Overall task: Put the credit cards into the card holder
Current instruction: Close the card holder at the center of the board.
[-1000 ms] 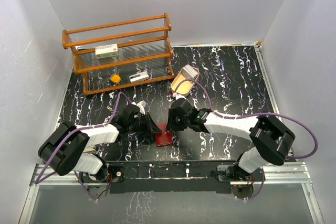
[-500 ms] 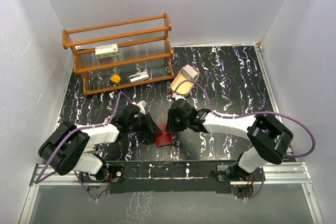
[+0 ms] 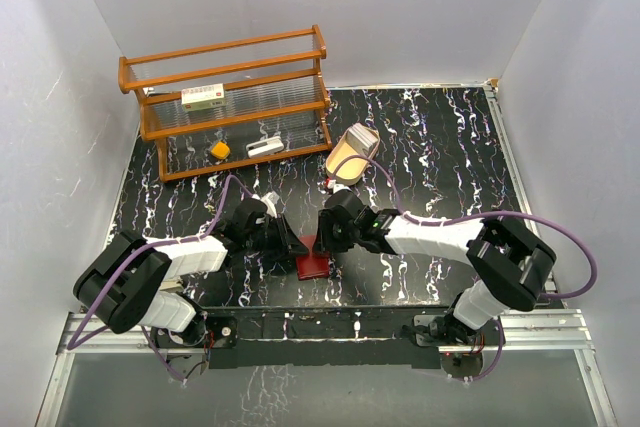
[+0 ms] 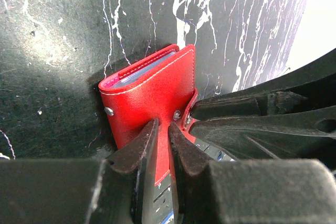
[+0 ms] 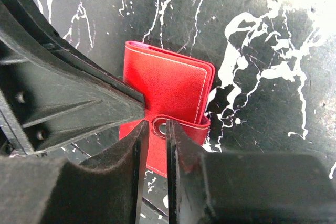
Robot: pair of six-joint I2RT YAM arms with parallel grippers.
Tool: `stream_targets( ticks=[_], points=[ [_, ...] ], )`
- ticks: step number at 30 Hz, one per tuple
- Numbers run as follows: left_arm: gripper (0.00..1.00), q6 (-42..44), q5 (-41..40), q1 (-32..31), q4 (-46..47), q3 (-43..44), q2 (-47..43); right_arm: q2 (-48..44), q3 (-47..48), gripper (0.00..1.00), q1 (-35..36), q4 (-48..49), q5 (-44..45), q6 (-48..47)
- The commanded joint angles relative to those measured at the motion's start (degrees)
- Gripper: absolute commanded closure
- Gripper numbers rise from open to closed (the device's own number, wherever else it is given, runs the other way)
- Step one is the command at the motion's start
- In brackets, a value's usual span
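The card holder [image 4: 149, 95], red with pale stitching, lies folded shut on the black, white-veined bench [image 3: 440, 147], near its front edge and between the two arms. The left hand [image 4: 163, 127] has its fingers [image 4: 143, 148] drawn almost together, and red leather runs through the slit between them, so it grips the holder's cover. From the opposite side, the right hand [image 5: 156, 125] is likewise nearly closed, with only a thin gap. In that gap sit the snap tab [image 5: 181, 124] and the cover edge beneath it, so this hand grips the holder too. The two hands meet tip to tip over the holder, close beside each other.

Along the holder's far open edge, the left wrist view shows pale bluish-grey layers [image 4: 143, 73] tucked inside the cover. Whether they are cards or pocket linings I cannot tell. More pale material shows low down between the left fingers, too hidden to name.

Behind the hands, a tan oval tray [image 3: 345, 159] rests tilted on the bench, apart from the holder. At the back left stands a wooden rack [image 3: 225, 50] with a ribbed clear shelf. On that shelf lies a white red-labelled box [image 3: 203, 97]. On the level below are a small yellow object [image 3: 219, 150] and a small white object [image 3: 264, 147], a little apart from each other
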Motion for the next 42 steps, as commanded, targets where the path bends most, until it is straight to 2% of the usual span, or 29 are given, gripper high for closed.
stream_targets(
  ticks=[1,24,42],
  points=[
    [0.86,0.99,-2.07,-0.58,-3.56,-0.13,1.6,0.28,-1.12,0.83,0.24,3.28,-0.44,0.59],
    [0.87,0.55,-1.63,-0.67,-2.47,-0.31,2.12,1.65,-0.15,0.9,0.8,1.61,0.48,-0.43],
    [0.87,0.2,-1.13,-0.94,-0.85,-1.0,2.91,8.79,5.63,0.93,2.8,-9.92,6.4,-3.57]
  ],
)
